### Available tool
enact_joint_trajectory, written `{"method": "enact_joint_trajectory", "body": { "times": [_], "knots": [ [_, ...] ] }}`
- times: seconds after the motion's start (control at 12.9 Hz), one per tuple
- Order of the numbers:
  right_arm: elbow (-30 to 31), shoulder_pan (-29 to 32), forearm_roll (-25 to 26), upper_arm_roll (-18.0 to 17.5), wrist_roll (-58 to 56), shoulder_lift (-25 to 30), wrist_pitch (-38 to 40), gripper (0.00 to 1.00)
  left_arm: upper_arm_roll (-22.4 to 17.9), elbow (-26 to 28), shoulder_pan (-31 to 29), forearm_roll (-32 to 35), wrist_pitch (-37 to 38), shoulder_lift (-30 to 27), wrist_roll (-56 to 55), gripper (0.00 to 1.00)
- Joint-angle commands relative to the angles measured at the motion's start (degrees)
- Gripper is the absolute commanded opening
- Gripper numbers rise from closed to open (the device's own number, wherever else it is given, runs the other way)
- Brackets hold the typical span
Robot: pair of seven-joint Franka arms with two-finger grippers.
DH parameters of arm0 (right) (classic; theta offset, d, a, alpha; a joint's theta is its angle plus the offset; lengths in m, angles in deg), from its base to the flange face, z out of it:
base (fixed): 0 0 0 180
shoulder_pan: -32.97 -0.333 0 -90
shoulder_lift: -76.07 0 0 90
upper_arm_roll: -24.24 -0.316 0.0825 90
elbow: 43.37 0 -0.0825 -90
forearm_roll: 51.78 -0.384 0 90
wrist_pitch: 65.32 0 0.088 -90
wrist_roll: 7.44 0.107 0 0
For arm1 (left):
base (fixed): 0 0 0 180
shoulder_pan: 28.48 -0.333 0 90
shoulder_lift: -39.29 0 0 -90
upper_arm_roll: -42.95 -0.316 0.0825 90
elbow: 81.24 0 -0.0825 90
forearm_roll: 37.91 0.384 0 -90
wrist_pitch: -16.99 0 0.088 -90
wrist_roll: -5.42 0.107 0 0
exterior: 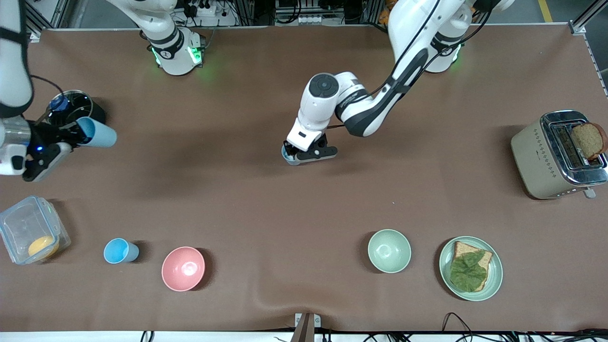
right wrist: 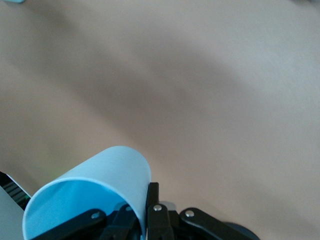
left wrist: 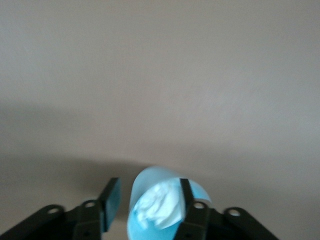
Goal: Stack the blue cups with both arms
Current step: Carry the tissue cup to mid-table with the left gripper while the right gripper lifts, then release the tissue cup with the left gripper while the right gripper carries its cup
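Three blue cups counted. One lay tipped on its side in the right gripper (exterior: 71, 137), held up over the right arm's end of the table, with the fingers (right wrist: 150, 207) pinched on its rim. This held cup (exterior: 97, 133) showed as sky blue, its mouth open toward the wrist camera (right wrist: 90, 200).

The second cup (exterior: 290, 157) stood on the table near the middle, under the left gripper (exterior: 308, 153). In the left wrist view one finger (left wrist: 186, 197) sat inside that cup (left wrist: 150, 190) and the other (left wrist: 111, 197) stood clear outside it, so the jaws were apart, not clamped.

The third cup (exterior: 119, 251) stood upright, untouched, nearer the front camera, between a clear box (exterior: 28, 228) and a pink bowl (exterior: 183, 269).

Two bowls: the pink one and a green bowl (exterior: 389, 251). One plate (exterior: 494, 278) with bread (exterior: 475, 251) and a leaf (exterior: 465, 273). One toaster (exterior: 536, 156) at the left arm's end, a slice (exterior: 589, 140) sticking out. One dark round container (exterior: 78, 107) beside the right gripper.
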Motion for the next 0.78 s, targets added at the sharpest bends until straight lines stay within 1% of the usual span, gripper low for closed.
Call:
{"method": "enact_joint_trajectory", "body": {
  "times": [0.0, 0.08, 0.16, 0.23, 0.31, 0.47, 0.62, 0.7],
  "knots": [
    [1.32, -3.97, -2.00, 0.32, 3.58, 1.36, -0.13, 0.00, -0.63, -3.54, -3.92, 1.76, 13.48, -10.68, -1.08, 1.00],
    [1.67, -6.77, -2.09, 0.32, 8.04, 2.14, -0.04, 0.00, -0.54, -7.57, -5.08, 1.76, 20.76, -11.66, 0.66, 1.00],
    [2.11, -10.63, -2.09, 0.32, 13.92, 2.59, -0.13, 0.00, -0.71, -11.18, -5.70, 1.76, 28.66, -12.37, 6.08, 1.00],
    [2.28, -14.93, -2.09, 0.32, 21.20, 2.94, -0.65, 0.00, -0.71, -13.82, -7.71, 1.59, 34.05, -13.07, 13.00, 1.00],
    [2.20, -18.80, -2.09, 0.32, 28.93, 2.77, -1.79, 0.00, -0.63, -14.63, -10.16, 1.24, 35.76, -15.17, 17.60, 1.00],
    [2.20, -26.10, -2.09, 0.32, 41.77, 2.07, -5.38, 0.00, -0.02, -14.55, -16.48, -0.16, 38.13, -19.12, 26.73, 1.00],
    [2.37, -32.52, -2.09, 0.32, 53.12, 0.49, -9.34, 0.00, -0.45, -14.64, -20.97, -4.11, 41.04, -22.72, 34.40, 1.00],
    [2.37, -35.51, -2.09, 0.32, 58.48, -0.82, -11.36, 0.00, -0.10, -14.64, -24.91, -5.78, 41.48, -24.14, 37.91, 1.00]
  ]
}}
